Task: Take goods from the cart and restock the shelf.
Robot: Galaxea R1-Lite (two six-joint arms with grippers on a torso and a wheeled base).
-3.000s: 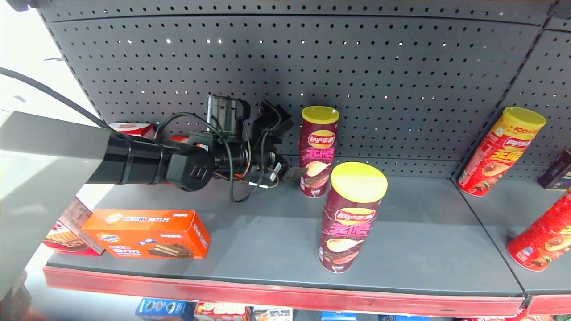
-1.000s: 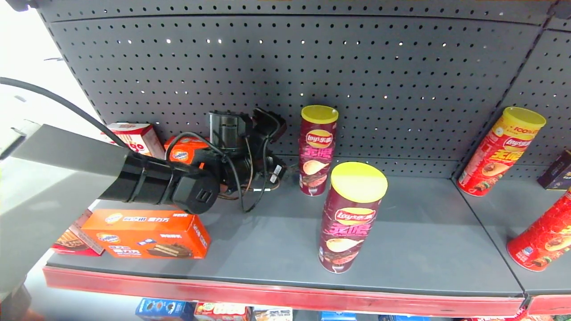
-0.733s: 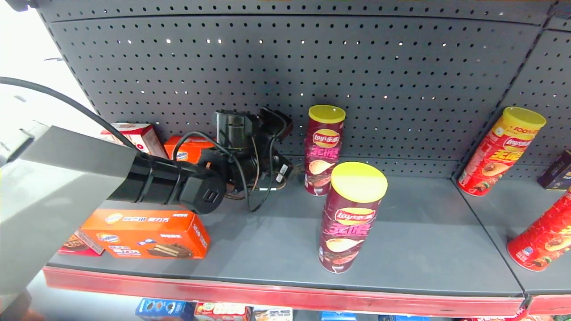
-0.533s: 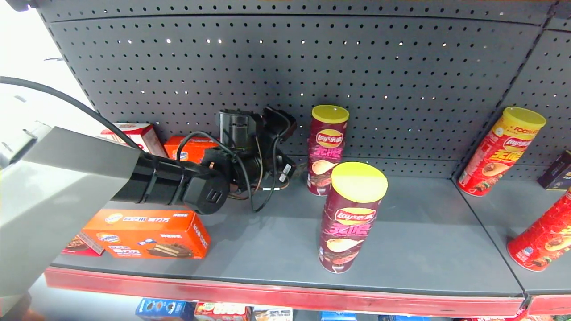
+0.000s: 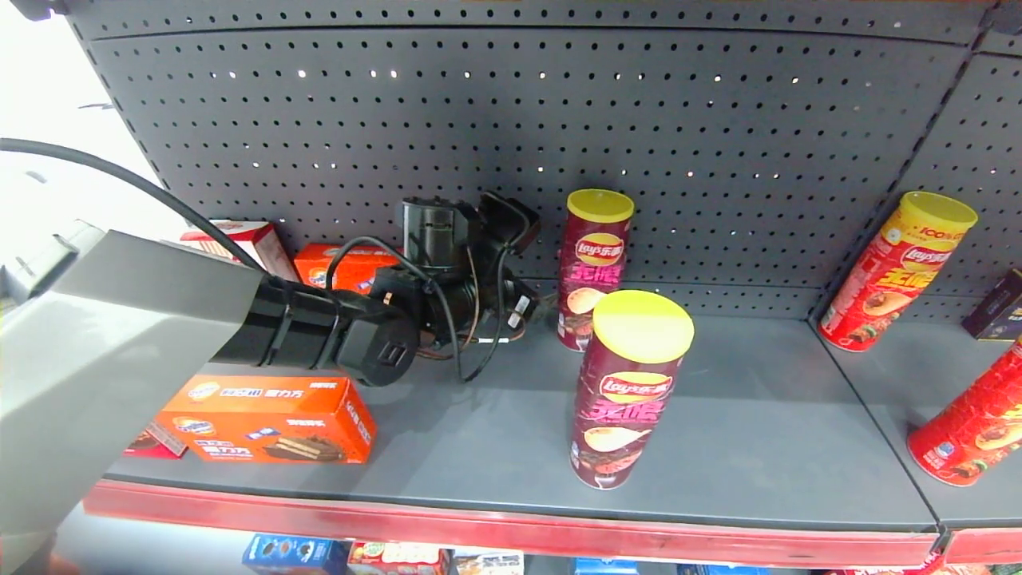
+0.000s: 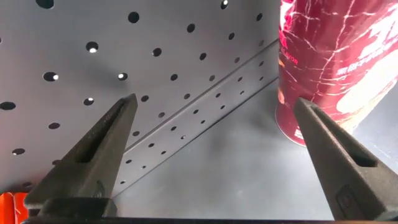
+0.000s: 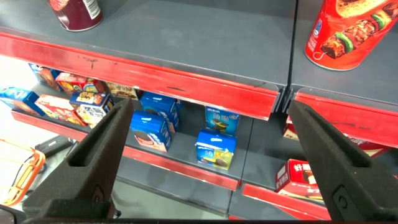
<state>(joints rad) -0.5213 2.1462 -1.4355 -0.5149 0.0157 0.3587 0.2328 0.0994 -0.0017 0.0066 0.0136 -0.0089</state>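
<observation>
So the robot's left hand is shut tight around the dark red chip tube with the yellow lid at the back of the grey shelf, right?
No. The left hand is open, fingers spread wide, and the dark red chip tube with the yellow lid stands unclamped at the back of the grey shelf. The left wrist view shows it.

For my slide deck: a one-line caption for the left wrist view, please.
Open left pincer facing the pegboard back panel, a maroon chip can beside one finger.
</observation>
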